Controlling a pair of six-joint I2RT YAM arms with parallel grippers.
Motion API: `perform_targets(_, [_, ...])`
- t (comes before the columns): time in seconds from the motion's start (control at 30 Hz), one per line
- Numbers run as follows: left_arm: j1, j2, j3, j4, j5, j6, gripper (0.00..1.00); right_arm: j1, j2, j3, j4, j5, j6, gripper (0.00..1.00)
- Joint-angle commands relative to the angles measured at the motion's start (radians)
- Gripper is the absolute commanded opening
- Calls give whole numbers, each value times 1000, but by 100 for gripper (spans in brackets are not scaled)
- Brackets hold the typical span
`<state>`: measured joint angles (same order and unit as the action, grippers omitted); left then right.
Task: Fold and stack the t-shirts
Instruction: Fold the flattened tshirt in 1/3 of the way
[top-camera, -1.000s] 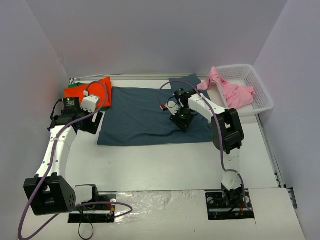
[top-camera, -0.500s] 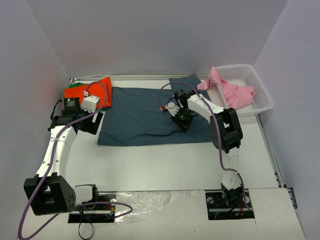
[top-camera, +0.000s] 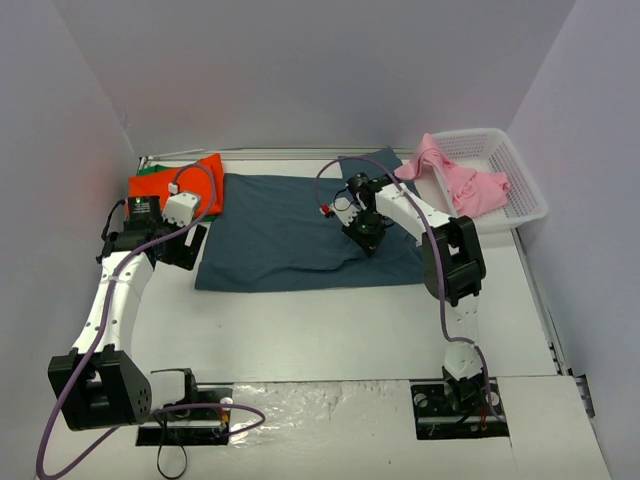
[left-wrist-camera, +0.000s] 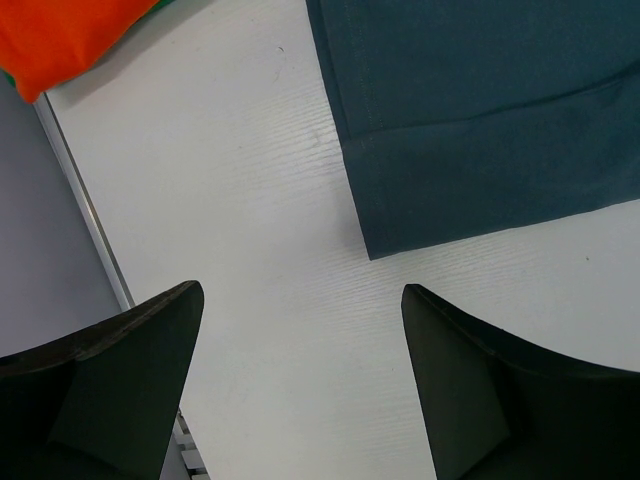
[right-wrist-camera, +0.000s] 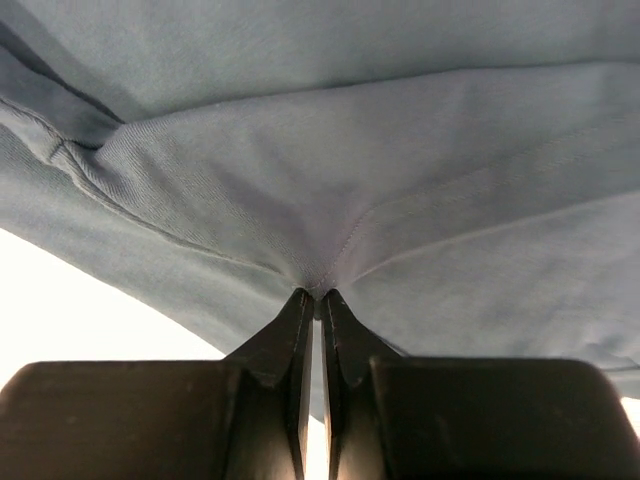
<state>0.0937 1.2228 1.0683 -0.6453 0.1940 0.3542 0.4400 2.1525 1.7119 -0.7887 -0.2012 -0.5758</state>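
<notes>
Lying spread flat across the middle of the table (top-camera: 330, 330), the dark slate-blue t-shirt (top-camera: 290, 235) is partly covered towards 3 o'clock by the right arm, so that side's edge and sleeve are only partly seen. In the right wrist view the cloth (right-wrist-camera: 350, 170) fills nearly the whole picture and its outline is cut off on every side. At 10 o'clock from it the orange-red t-shirt (top-camera: 195, 180) is seen folded, its near corner hidden by the left arm's wrist. The green t-shirt (top-camera: 148, 170) is shown only as a thin sliver under the orange-red one; its shape cannot be made out. At 2 o'clock the pink t-shirt (top-camera: 465, 182) is draped over the rim of the white lattice basket (top-camera: 522, 195), and how much of it lies inside cannot be told.

The right end effector (top-camera: 365, 232) is pressed down on the blue shirt; its fingers (right-wrist-camera: 295, 320) are closed together, and a small ridge of the cloth is pinched between the tips, with creases drawn towards them. The left end effector (left-wrist-camera: 300, 300) is held wide apart and nothing is gripped; bare table is seen between its fingers, with the blue shirt's corner (left-wrist-camera: 480, 130) at 1 o'clock and the orange-red cloth (left-wrist-camera: 60, 35) at 11 o'clock.
</notes>
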Motion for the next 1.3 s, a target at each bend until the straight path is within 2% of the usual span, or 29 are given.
perform_targets(0.0, [3, -31, 9, 12, 12, -9, 79, 9, -49, 61, -73, 23, -4, 0])
perform_targets(0.6, [3, -22, 2, 9, -11, -6, 79, 49, 127, 347, -138, 25, -38, 0])
perform_targets(1.27, [6, -11, -14, 21, -38, -3, 79, 108, 296, 543, -139, 36, -90, 0])
